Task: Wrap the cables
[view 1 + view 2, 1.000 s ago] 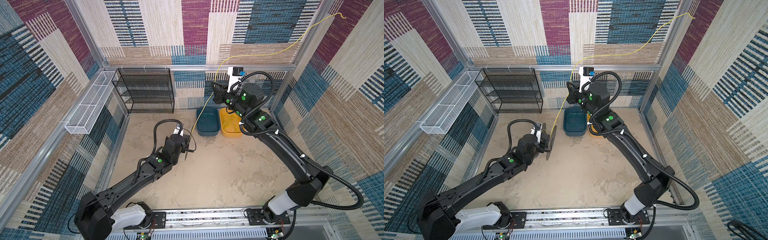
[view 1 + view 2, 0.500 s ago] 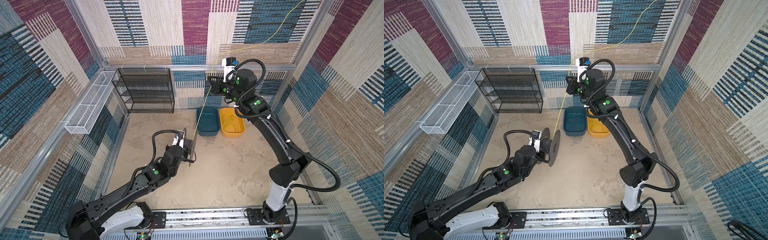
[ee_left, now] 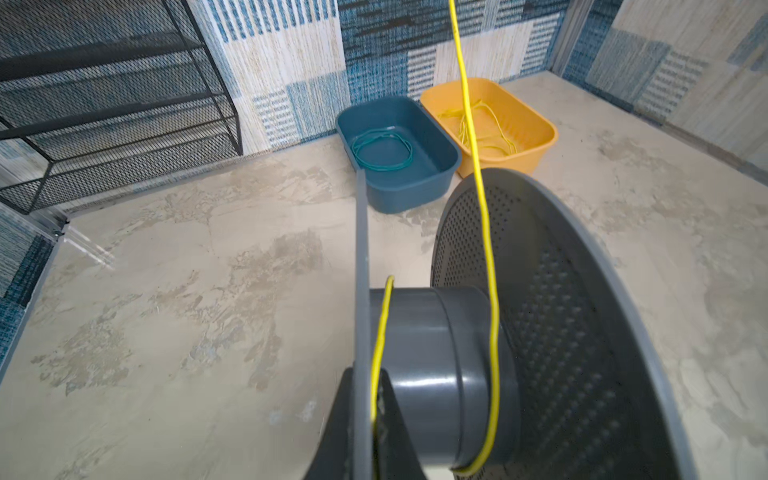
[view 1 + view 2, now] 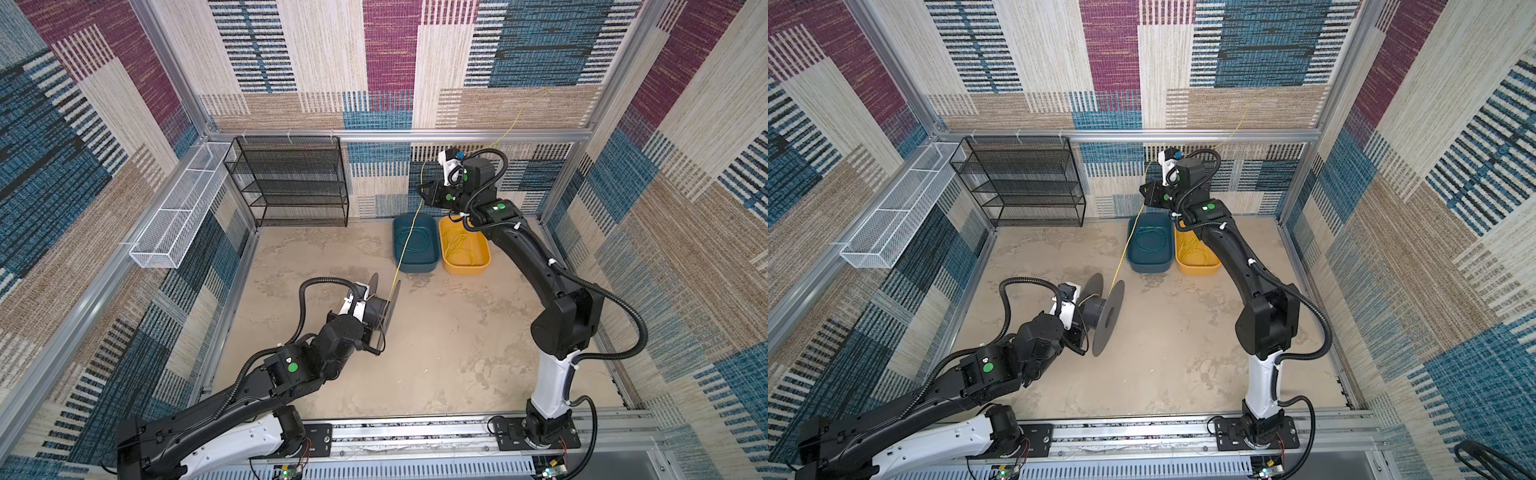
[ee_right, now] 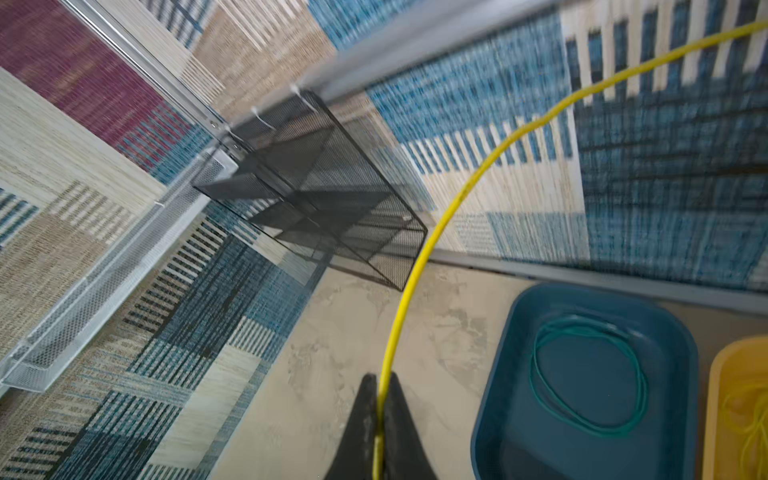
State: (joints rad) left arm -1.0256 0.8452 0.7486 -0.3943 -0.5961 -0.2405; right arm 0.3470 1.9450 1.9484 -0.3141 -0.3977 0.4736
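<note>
From both top views: grips a grey plastic spool (image 4: 392, 309) (image 4: 1109, 318) with the left gripper (image 4: 365, 311) (image 4: 1080, 316), low over the beige floor, flanges standing on edge. Pinches a thin, bright yellow cable (image 4: 405, 249) (image 4: 1124, 249) in the right gripper (image 4: 426, 193) (image 4: 1147, 192), raised near the back wall above a dark teal plastic tub (image 4: 415, 266) (image 4: 1148, 266). Strings that cable in a straight slant from the raised pincer down to the spool's hub; trails a further length up along the back wall. Shows a yellow-orange plastic tub (image 4: 465, 268) (image 4: 1198, 269) just beside the teal one.

Through the left wrist camera: clamps black fingers (image 3: 332, 440) together on the spool's thin near flange, trapping a short stretch of yellow cable against it. Carries the cable round the hub beside the perforated far flange, then up out of frame. Shows loose yellow wires (image 3: 498, 137) piled in the yellow-orange tub.

Through the right wrist camera, blurred: closes both black fingers (image 5: 361, 428) on the yellow cable, with nothing between them but the wire. Shows a teal wire coil (image 5: 534, 365) lying flat in the teal tub.
</note>
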